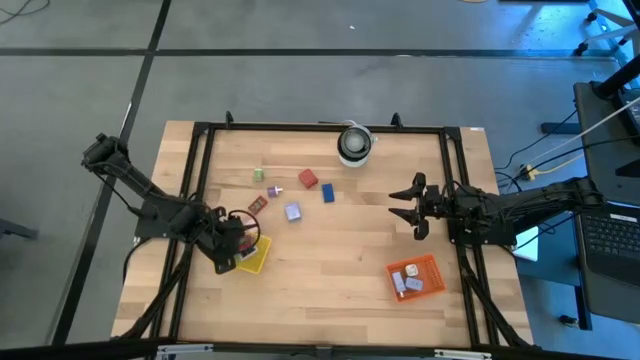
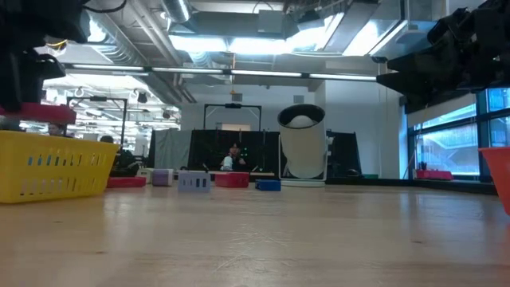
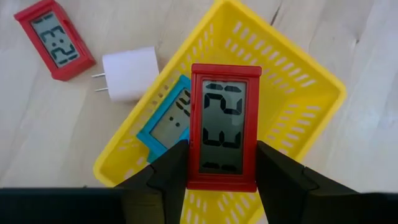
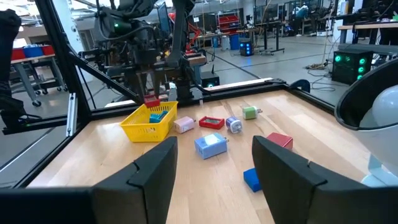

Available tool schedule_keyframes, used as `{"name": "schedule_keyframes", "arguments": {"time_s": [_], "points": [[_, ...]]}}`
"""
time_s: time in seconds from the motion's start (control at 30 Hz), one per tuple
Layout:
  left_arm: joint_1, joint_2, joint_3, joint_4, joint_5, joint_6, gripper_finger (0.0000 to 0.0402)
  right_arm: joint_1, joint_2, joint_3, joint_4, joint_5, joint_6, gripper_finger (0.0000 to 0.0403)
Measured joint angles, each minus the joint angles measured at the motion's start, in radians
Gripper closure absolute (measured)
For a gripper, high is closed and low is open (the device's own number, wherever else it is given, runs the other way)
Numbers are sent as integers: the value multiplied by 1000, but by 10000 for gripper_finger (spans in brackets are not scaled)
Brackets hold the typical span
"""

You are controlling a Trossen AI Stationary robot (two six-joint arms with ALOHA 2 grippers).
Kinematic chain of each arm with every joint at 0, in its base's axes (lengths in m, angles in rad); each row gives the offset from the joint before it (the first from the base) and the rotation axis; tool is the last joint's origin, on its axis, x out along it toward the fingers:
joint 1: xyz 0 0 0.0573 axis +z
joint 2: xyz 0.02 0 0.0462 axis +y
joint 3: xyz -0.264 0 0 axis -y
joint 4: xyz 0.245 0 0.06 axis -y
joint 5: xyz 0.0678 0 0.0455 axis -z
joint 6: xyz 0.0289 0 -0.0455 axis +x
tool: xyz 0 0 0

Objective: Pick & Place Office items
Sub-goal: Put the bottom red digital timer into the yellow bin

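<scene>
My left gripper is shut on a red digital clock and holds it over the yellow tray near the table's left edge. Inside the tray lies a teal clock. Beside the tray, another red clock and a white plug lie flat on the wood. Small blocks lie mid-table: green, red, blue and lavender. My right gripper hovers open at the right, level, with nothing between its fingers. My left gripper pinches the red clock's two long side edges between its two fingers, near one short end. The fingers come from above, pointing steeply down, and stand square to the clock's face. The clock hangs clear above the yellow tray, display toward the wrist camera.
An orange tray with a few items stands at the near right. A white bin with a dark open mouth stands at the far middle. A black frame runs around the tabletop. Bare wood lies in the near middle.
</scene>
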Motion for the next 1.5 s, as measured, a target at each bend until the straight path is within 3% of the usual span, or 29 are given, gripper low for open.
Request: {"name": "schedule_keyframes", "arguments": {"time_s": [0.23, 0.57, 0.9, 1.5], "points": [[-9, 50, 0, 0, -5, 6, 244, 0, 0, 0, 1, 0, 0, 193], [-7, 174, 0, 3, 79, 14, 245, 0, 0, 0, 1, 3, 0, 193], [-5, 222, 0, 33, 60, 52, 244, 0, 0, 0, 2, 3, 0, 193], [64, 222, 8, 29, 128, 44, 174, 0, 0, 0, 2, 0, 1, 193]]}}
